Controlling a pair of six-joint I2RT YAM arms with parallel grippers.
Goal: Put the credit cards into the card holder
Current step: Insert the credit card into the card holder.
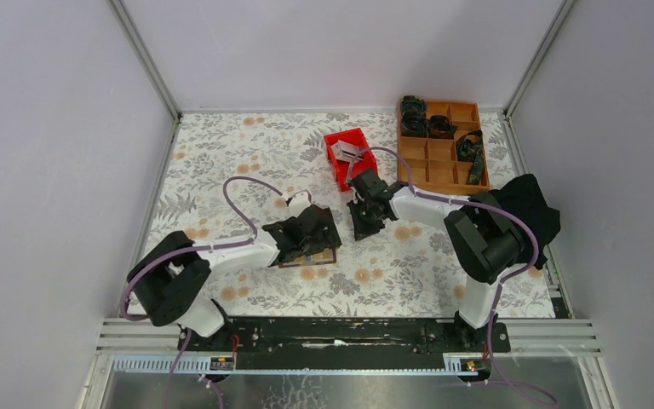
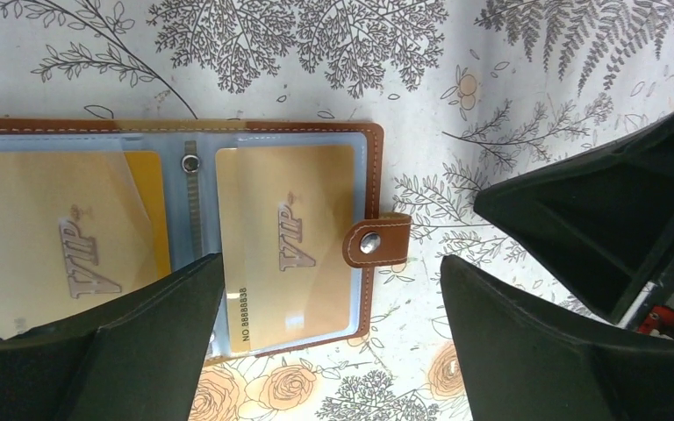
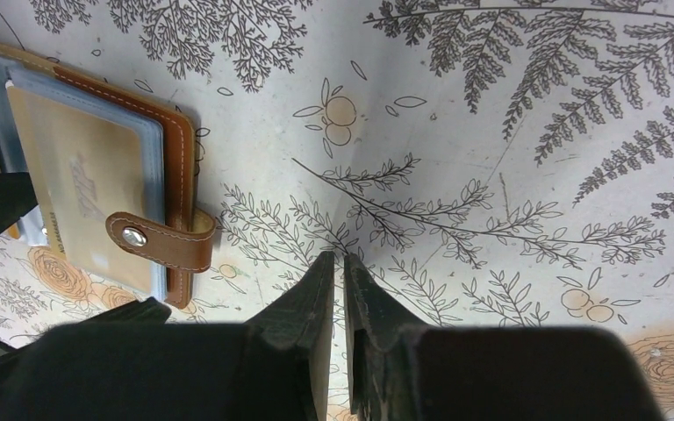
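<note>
The brown leather card holder (image 2: 374, 160) lies open on the floral table, its snap tab (image 2: 376, 241) pointing right. Two gold cards, one (image 2: 285, 237) by the tab and one (image 2: 61, 237) further left, sit in its clear pockets. My left gripper (image 2: 332, 263) hangs open just above the holder's right edge, with nothing between its fingers. In the top view it (image 1: 311, 234) covers most of the holder (image 1: 313, 256). My right gripper (image 3: 338, 259) is shut and empty, over bare table to the right of the holder (image 3: 175, 149). Grey credit cards (image 1: 345, 152) lie in the red bin.
The red bin (image 1: 351, 162) stands behind the right gripper (image 1: 362, 223). An orange-brown compartment tray (image 1: 439, 162) with dark items is at the back right. A black cloth (image 1: 532, 213) lies at the right edge. White walls enclose the table.
</note>
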